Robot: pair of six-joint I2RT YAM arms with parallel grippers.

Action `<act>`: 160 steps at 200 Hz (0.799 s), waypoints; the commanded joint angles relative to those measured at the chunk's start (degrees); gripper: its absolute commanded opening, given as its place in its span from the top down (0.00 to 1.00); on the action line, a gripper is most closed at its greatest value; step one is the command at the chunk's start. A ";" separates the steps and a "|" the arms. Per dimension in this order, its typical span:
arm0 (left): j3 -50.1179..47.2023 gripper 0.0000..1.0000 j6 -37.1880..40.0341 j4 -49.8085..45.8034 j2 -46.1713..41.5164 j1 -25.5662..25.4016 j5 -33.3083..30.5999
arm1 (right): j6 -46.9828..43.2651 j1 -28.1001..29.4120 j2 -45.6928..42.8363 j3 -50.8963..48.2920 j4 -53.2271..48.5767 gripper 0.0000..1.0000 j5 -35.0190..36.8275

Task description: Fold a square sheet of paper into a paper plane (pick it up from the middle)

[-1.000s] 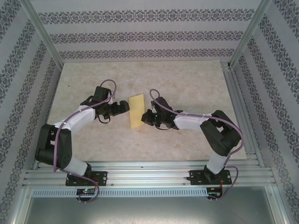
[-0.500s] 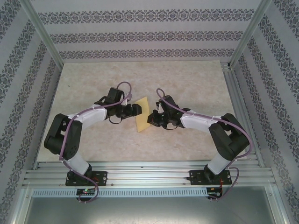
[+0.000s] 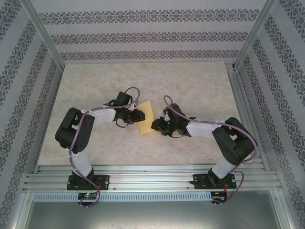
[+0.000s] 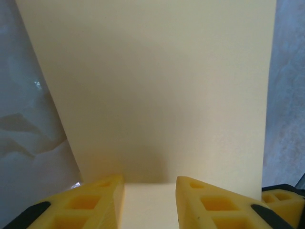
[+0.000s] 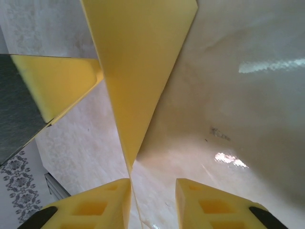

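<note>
The square sheet of paper [image 3: 147, 117] is a folded yellow strip standing off the table's middle between my two grippers. My left gripper [image 3: 139, 114] is at its left edge. In the left wrist view the paper [image 4: 152, 86] spreads across most of the frame, and its near part lies in the gap of the left gripper [image 4: 150, 185], whose jaws are narrowed but still apart. My right gripper [image 3: 156, 126] is at the sheet's lower right. In its wrist view the paper [image 5: 138, 57] runs edge-on down to the left finger [image 5: 102, 200] of the right gripper [image 5: 152, 185], whose jaws are parted.
The pale marbled table [image 3: 190, 86] has free room behind and in front of the arms. Aluminium rails [image 3: 152, 179] run along the near edge and the right side [image 3: 240, 105]. Patterned walls enclose the cell.
My left arm has reached right to the paper and its jaws have narrowed around the edge. The right jaws have come open from shut. The paper has shifted slightly right.
</note>
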 commanded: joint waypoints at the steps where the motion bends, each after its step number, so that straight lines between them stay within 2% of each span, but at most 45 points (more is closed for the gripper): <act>1: 1.50 0.65 0.68 1.91 1.05 -0.65 -0.77 | 2.78 0.74 -2.22 -1.07 4.13 0.70 1.72; 53: 2.03 0.66 1.07 1.29 2.30 -0.70 -1.23 | 3.75 1.54 -2.61 -1.71 4.33 0.79 4.56; 82: 2.28 0.67 1.24 0.52 2.79 -0.79 -1.85 | 4.75 1.82 -4.04 -2.60 4.10 0.80 5.87; 106: 2.30 0.67 1.28 0.36 3.04 -0.74 -1.98 | 5.20 1.83 -4.97 -3.17 4.33 0.87 6.83; 123: 2.33 0.67 1.45 0.14 3.10 -0.74 -2.01 | 5.22 1.83 -4.26 -2.38 4.53 0.93 6.54; 160: 2.62 0.67 1.38 -0.22 2.37 -0.76 -1.50 | 5.18 2.21 -0.35 1.29 3.43 0.95 5.87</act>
